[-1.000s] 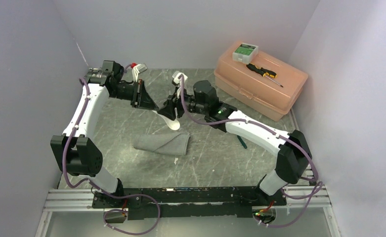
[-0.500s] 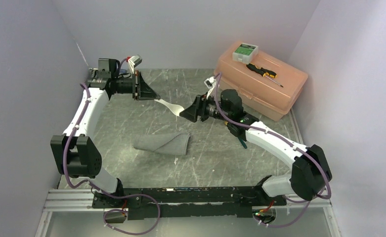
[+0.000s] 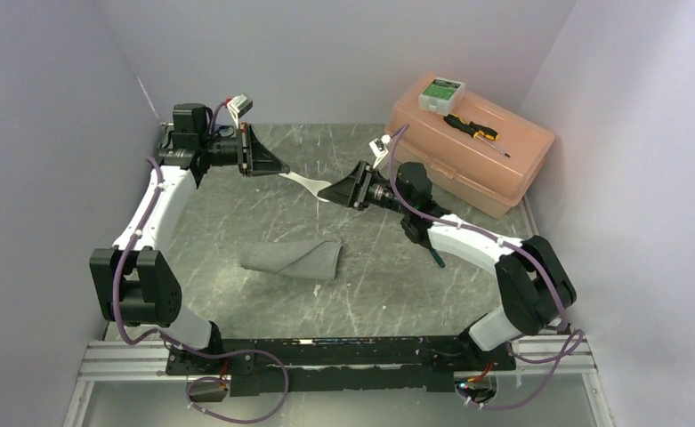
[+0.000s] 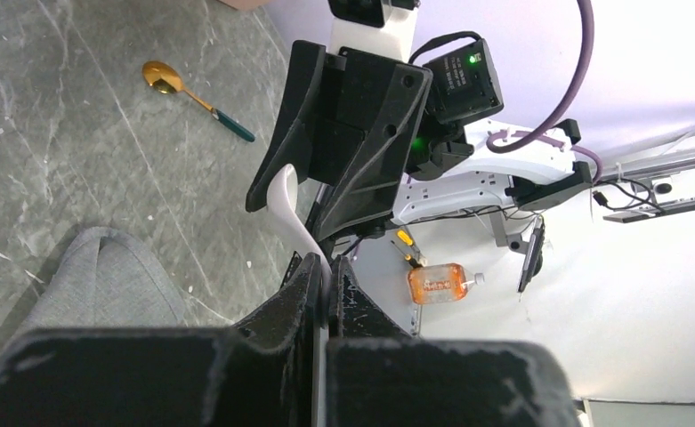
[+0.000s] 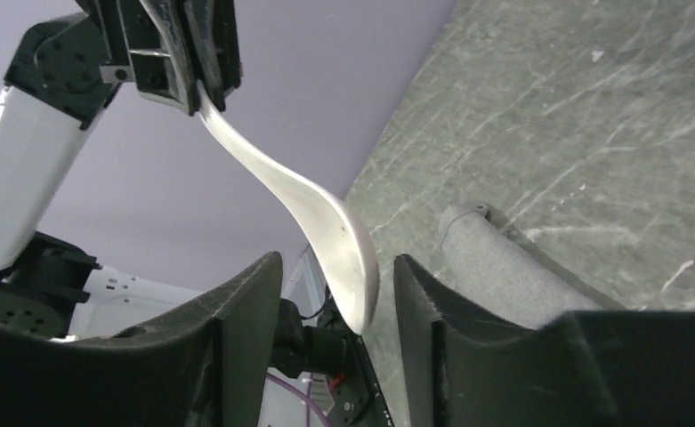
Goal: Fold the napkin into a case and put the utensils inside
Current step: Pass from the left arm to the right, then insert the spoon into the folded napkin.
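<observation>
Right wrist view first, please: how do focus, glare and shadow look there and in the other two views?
Right wrist view: the white short-handled soup spoon is sharp, the fingers of the right gripper dark and soft. Left wrist view: the gold round-bowled spoon glints; the background is washed out white. Top external view: even light, the folded grey cloth napkin casts barely any shadow.

From above, the gold spoon (image 3: 436, 257) shows only a dark handle tip at 3 o'clock of the napkin (image 3: 292, 259). The right arm (image 3: 468, 238) covers the rest. The white spoon (image 3: 306, 183) has its handle end buried in the left gripper (image 3: 281, 173) and its bowl lost inside the right gripper (image 3: 327, 191). In the left wrist view, at 7 o'clock, the napkin is cut off. The label on the small box (image 3: 440, 92) is too small to read.
</observation>
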Available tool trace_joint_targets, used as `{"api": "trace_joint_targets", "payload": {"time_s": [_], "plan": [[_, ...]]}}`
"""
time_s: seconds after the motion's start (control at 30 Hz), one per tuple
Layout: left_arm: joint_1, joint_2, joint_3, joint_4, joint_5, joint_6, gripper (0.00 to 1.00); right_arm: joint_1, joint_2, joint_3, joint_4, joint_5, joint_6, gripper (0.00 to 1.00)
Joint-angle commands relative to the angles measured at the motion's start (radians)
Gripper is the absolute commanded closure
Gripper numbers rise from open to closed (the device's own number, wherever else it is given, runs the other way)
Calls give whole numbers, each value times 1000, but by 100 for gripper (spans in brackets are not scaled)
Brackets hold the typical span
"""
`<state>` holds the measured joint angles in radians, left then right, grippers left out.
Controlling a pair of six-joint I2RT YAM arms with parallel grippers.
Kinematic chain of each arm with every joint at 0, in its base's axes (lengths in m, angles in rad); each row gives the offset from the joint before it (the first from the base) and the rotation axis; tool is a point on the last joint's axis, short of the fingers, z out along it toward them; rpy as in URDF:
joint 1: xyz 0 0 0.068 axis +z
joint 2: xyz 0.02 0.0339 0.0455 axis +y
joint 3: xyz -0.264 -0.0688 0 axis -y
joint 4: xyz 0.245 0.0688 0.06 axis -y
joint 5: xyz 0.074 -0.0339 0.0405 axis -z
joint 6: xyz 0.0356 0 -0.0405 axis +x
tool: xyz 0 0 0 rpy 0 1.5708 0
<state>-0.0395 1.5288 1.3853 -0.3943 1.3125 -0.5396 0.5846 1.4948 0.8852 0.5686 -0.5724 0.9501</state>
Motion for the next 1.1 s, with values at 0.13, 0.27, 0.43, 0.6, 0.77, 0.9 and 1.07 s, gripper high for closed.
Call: {"api": "trace_joint_targets", "payload": {"time_s": [0.13, 0.27, 0.43, 0.6, 0.77, 0.9, 1.07], "plan": [[6, -33, -9, -6, 38, 45, 97, -20, 65, 34, 251, -77, 151, 100], [8, -1, 36, -234, -44, 274, 70, -30, 11, 37, 93, -91, 40, 100], [22, 91, 119, -621, -292, 659, 27, -42, -162, 43, -463, -20, -245, 100], [36, 132, 41, -654, -570, 843, 12, -57, -209, 70, -857, -46, -329, 100], [62, 142, -82, -581, -699, 910, 16, -44, -205, 37, -966, -38, -327, 100], [63, 159, -160, -533, -776, 935, 19, -1, -122, 56, -1049, 9, -362, 100], [65, 172, -216, -490, -833, 945, 24, 26, -17, 61, -1057, 54, -379, 100]]}}
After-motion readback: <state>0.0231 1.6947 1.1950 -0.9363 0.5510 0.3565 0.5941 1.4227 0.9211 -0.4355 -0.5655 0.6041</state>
